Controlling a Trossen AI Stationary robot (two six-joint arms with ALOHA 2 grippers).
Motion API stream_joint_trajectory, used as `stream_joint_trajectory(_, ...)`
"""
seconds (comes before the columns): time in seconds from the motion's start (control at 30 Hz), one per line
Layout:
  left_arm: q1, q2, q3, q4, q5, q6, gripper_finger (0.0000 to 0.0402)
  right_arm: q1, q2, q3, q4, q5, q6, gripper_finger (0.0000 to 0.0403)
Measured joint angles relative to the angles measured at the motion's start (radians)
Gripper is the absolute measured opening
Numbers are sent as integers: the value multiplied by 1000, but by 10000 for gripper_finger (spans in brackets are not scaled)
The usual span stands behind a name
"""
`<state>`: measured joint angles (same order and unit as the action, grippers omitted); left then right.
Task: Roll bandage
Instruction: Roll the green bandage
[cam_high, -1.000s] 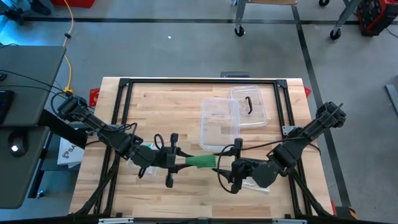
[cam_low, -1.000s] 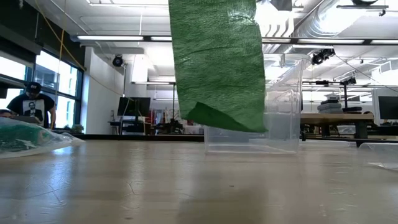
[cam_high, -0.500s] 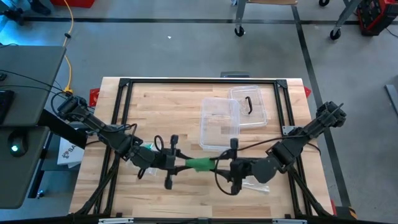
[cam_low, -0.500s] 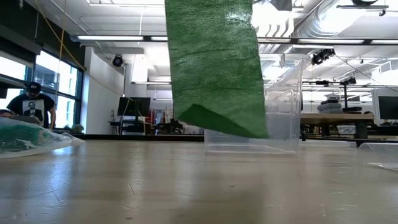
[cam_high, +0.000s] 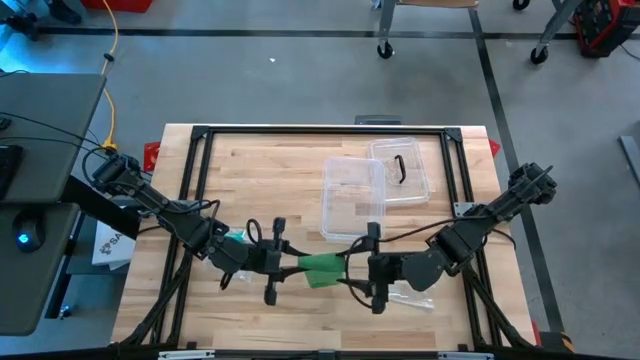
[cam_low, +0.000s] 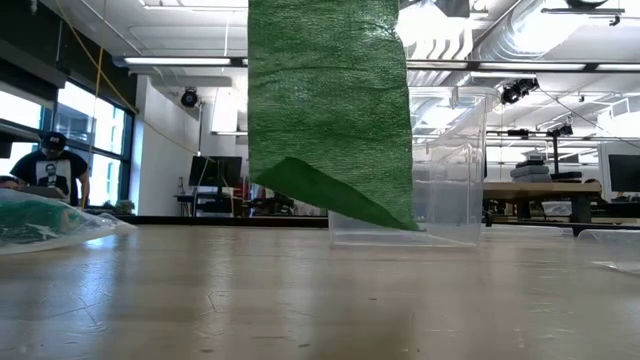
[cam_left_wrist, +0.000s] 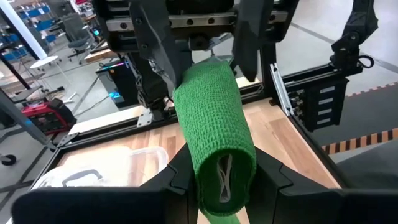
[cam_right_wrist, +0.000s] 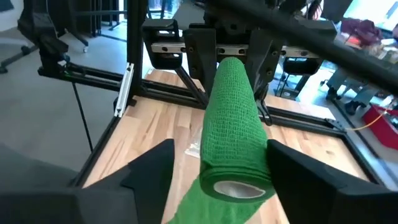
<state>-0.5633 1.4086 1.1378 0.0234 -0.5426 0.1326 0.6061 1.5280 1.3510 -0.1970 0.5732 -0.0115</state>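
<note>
A green bandage roll (cam_high: 322, 266) with a white core is held level above the table's near middle. A loose tail (cam_low: 330, 110) hangs down from it. My left gripper (cam_high: 300, 263) is shut on the roll's left end. My right gripper (cam_high: 351, 266) is open, its fingers standing on either side of the roll's right end (cam_right_wrist: 239, 180). One finger (cam_right_wrist: 292, 171) lies close beside the roll; I cannot tell whether it touches. My left gripper pinches the roll's left end (cam_left_wrist: 208, 180) between its two fingers, one on each round side. The fingers come level from the table's left and lie along the roll. The roll is level and lifted clear of the table, with the tail hanging slack below.
A clear plastic box (cam_high: 352, 200) and its lid (cam_high: 402, 170) with a dark handle lie at the far middle. A plastic bag (cam_high: 236, 243) lies by the left arm and a clear wrapper (cam_high: 412, 296) under the right. A person (cam_low: 50, 165) stands beyond the table.
My right gripper has stayed beside the roll's right end. The hanging tail has swung a little to the left in the low view.
</note>
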Motion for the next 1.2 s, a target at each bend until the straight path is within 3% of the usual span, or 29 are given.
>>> stream_joint_trajectory(0.13, 0, 0, 0, 1, -3, 24, 81, -17, 2, 0, -5, -8, 42, 247)
stream_joint_trajectory(0.53, -1, 0, 0, 5, 11, 32, 81, -44, 2, 0, -14, -102, 15, 117)
stream_joint_trajectory(0.73, 14, -2, 0, 5, 49, -169, 107, -42, 2, 0, -13, -66, -138, 98)
stream_joint_trajectory(0.97, 79, -1, 0, 12, 242, -466, 188, -15, 3, -2, -39, 104, -498, 107)
stream_joint_trajectory(1.2, 130, 0, 1, 98, 317, -519, 201, 36, 4, -2, -43, 362, -720, 108)
